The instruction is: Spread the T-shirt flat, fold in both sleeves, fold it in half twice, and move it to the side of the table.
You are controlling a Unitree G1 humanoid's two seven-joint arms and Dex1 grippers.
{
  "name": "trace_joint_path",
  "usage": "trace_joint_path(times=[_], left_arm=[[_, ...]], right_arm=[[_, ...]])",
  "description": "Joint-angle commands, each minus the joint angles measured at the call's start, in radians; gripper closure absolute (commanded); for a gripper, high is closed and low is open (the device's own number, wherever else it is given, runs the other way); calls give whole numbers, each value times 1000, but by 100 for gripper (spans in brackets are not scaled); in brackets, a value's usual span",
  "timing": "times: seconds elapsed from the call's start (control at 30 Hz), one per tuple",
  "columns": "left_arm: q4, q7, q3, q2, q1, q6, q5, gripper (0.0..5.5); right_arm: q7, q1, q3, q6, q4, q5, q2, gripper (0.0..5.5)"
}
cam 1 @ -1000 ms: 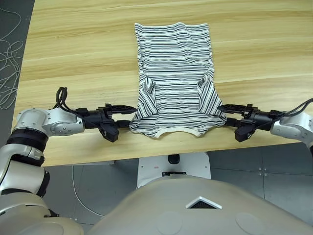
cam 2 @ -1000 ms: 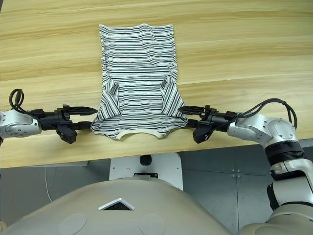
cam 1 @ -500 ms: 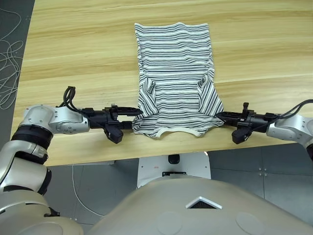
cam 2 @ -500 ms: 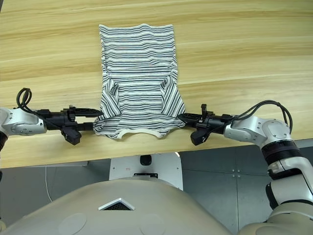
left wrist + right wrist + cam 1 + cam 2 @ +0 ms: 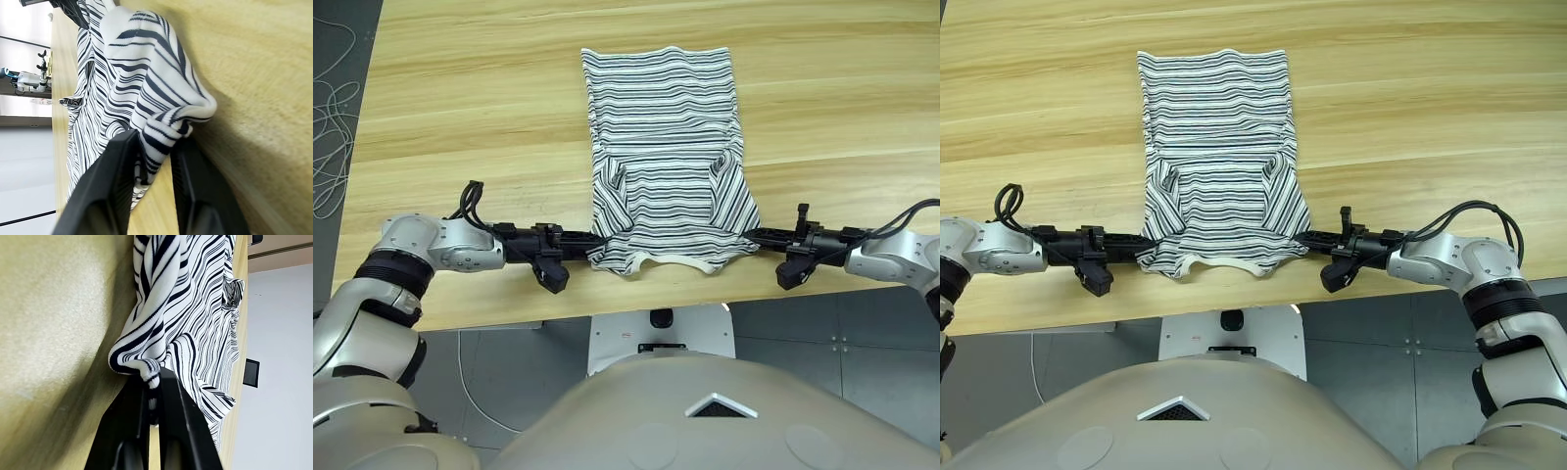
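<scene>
Lying on a light wooden table (image 5: pixel 460 98), a T-shirt (image 5: pixel 666 147) with black and white stripes sits near the middle of the tabletop. Its hem is toward the far side and its white collar (image 5: pixel 671 260) is just inside the near edge. Both sleeves are folded inward over the chest, so the shirt forms a tall, narrow shape that flares a little at the shoulders.

The left gripper (image 5: pixel 595 239) lies low over the table at the shirt's near left shoulder corner. In the left wrist view its two black fingers (image 5: pixel 105 191) are closed around a bunched fold of striped cloth.

The right gripper (image 5: pixel 750 235) mirrors it at the near right shoulder corner. In the right wrist view its fingers (image 5: pixel 127 426) are pressed tightly together, pinching a thin rolled edge of the fabric.

Both arms stretch inward from the sides, along the near edge of the table. Loose cables (image 5: pixel 333 127) lie on the dark floor beyond the table's left end.
</scene>
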Motion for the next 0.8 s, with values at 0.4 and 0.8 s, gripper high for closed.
trace_joint_path(times=[0.4,0.8], left_arm=[[101,-357,-130,-11,85,-53,-414,539],[-559,-1188,-213,287,228,521,-1413,539]], right_arm=[[335,110,106,8,-131,565,-48,540],[939,244,54,529,-585,1317,-202,540]])
